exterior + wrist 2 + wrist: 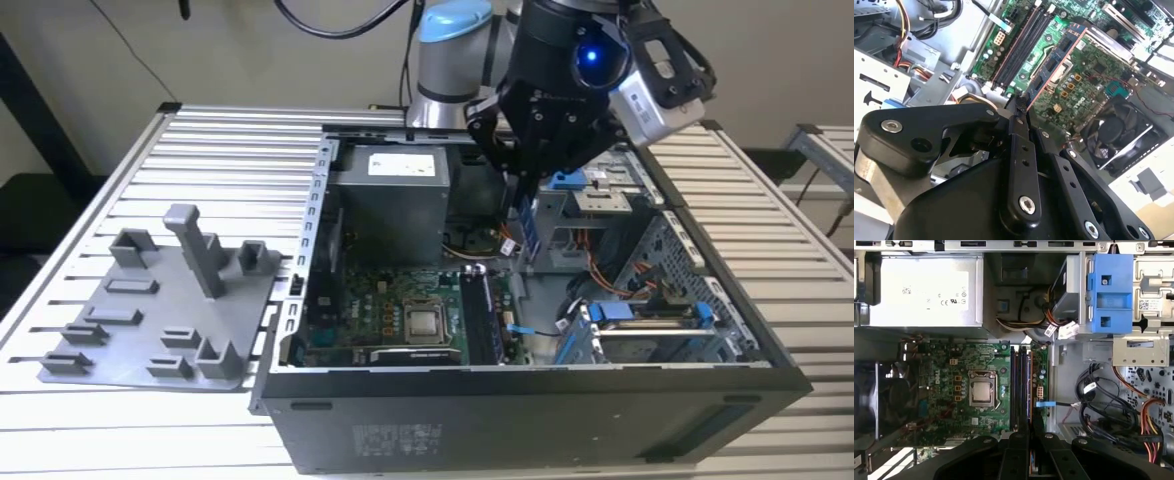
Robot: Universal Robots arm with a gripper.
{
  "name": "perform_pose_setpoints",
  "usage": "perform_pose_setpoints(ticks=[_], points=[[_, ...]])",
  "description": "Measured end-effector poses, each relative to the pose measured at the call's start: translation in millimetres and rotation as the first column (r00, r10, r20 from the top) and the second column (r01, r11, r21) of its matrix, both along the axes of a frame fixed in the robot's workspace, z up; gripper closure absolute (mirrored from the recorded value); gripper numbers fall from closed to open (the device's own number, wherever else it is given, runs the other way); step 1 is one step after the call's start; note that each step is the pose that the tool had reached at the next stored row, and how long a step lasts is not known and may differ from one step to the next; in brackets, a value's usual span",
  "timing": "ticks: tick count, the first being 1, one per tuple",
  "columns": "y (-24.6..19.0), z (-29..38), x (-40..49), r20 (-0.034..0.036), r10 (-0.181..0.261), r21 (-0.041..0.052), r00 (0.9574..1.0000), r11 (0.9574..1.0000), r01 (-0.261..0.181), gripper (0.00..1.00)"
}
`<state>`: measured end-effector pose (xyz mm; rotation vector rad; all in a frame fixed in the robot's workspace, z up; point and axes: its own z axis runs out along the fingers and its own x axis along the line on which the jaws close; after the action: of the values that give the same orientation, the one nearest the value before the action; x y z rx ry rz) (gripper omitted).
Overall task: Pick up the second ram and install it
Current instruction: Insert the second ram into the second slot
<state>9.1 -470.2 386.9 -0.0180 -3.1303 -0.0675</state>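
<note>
A slatted metal counter [214, 140] carries an open computer case [534, 410] lying on its side, with the green motherboard [380, 305] exposed on its floor. The gripper [531, 195] hangs in the upper part of the case opening, above the board and apart from it. In the second wrist view its jaws are drawn in narrow and clamped on the second ram [1056, 57], which reaches out past the fingertips over the board.

The picking up therefore looks done, and carrying the stick to its place is the step in hand: it is in the air, not seated. In the first wrist view the second ram [1030, 390] shows edge-on as a thin coppery line running the same way as the long black memory slots [1019, 390], just beside them rather than plainly over one. Seating it, I judge, calls for the contact edge to lie parallel to a free slot and square to the board, with even pressure along its length. Which slot is free I cannot tell.

The ram is a thin, flat, narrow strip, dark blue-green, with black chips on its face and a reddish-copper long edge. It looks stiff but slight, with little surface for the jaws to hold
</note>
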Motion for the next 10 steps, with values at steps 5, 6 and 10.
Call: perform_pose_setpoints(ticks=[5,6,10], points=[[0.0,-3.6,0.0,0.0,0.0,-0.0001,1.0,1.0,0.0,0.86],[0.0,-4.3,0.0,-0.0001,0.0,-0.0002,1.0,1.0,0.0,0.86],[0.0,-7.0,0.0,0.0,0.0,-0.0001,1.0,1.0,0.0,0.86]])
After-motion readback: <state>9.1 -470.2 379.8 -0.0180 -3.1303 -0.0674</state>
